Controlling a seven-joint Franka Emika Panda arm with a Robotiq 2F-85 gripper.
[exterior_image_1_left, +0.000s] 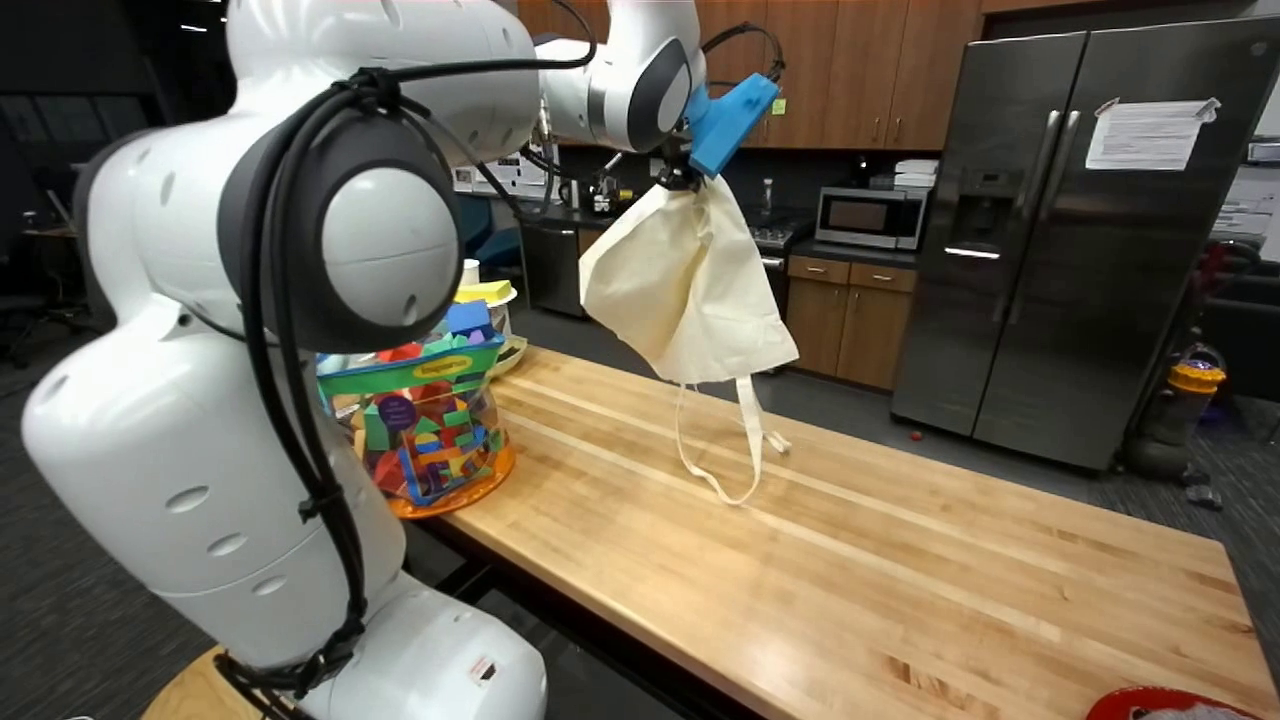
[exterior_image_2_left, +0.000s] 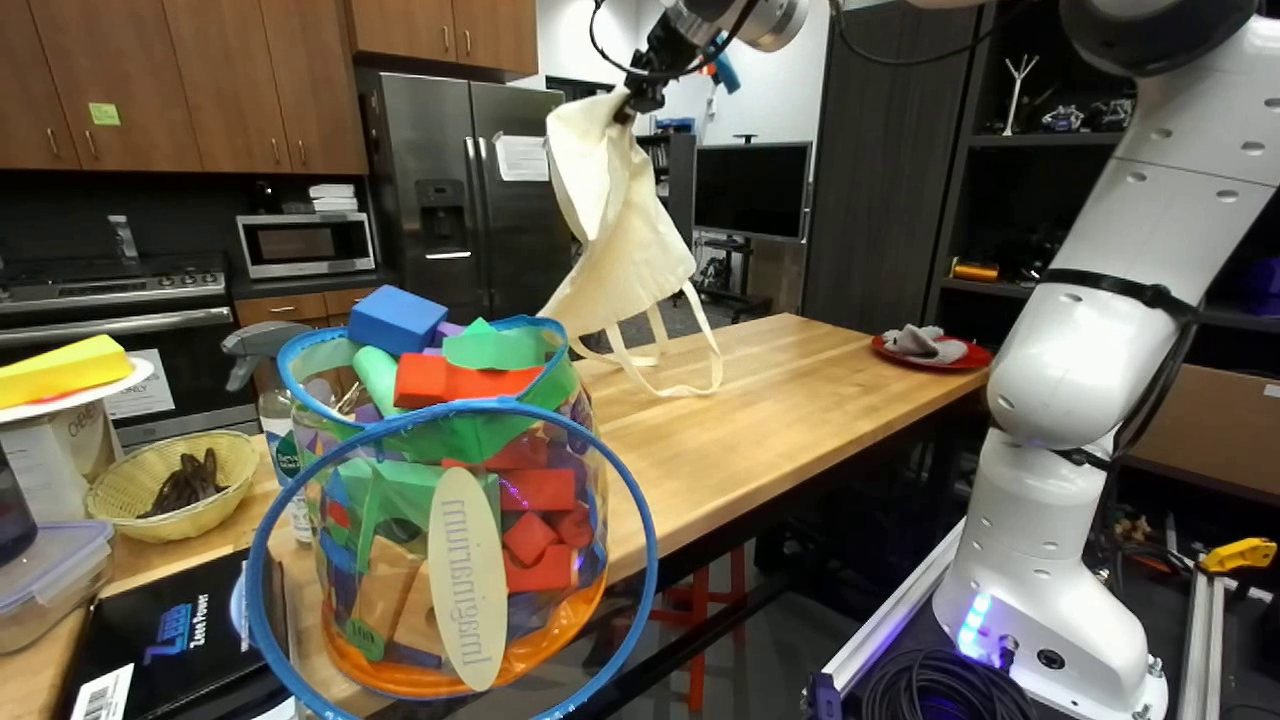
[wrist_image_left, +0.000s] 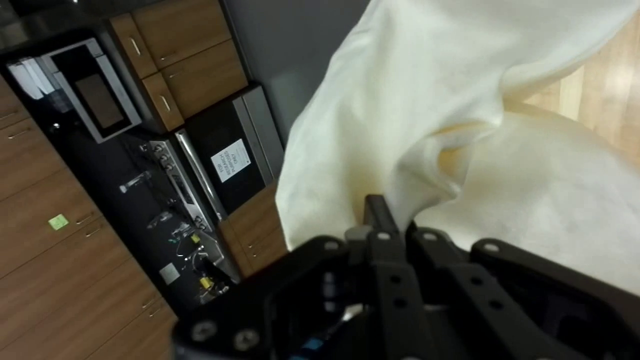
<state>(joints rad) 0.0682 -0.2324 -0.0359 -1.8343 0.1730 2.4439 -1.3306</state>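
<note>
My gripper (wrist_image_left: 395, 215) is shut on a cream cloth bag (wrist_image_left: 345, 135), pinching a fold of it between the fingertips. In both exterior views the gripper (exterior_image_1_left: 684, 180) (exterior_image_2_left: 632, 105) is high above the wooden table (exterior_image_1_left: 900, 560), with the bag (exterior_image_1_left: 690, 290) (exterior_image_2_left: 625, 225) hanging below it. The bag's long straps (exterior_image_1_left: 748, 430) (exterior_image_2_left: 700, 330) dangle in loops under it. I cannot tell whether the lowest loop touches the tabletop. In the wrist view the cloth covers much of the picture and hides part of one fingertip.
A clear bag of colored blocks (exterior_image_1_left: 430, 430) (exterior_image_2_left: 535, 490) stands at one table end. Near it are a wicker basket (exterior_image_2_left: 120, 500), a spray bottle (exterior_image_2_left: 258, 345) and a black box (exterior_image_2_left: 180, 640). A red plate (exterior_image_2_left: 985, 358) with a grey cloth (exterior_image_2_left: 920, 343) lies at the opposite end.
</note>
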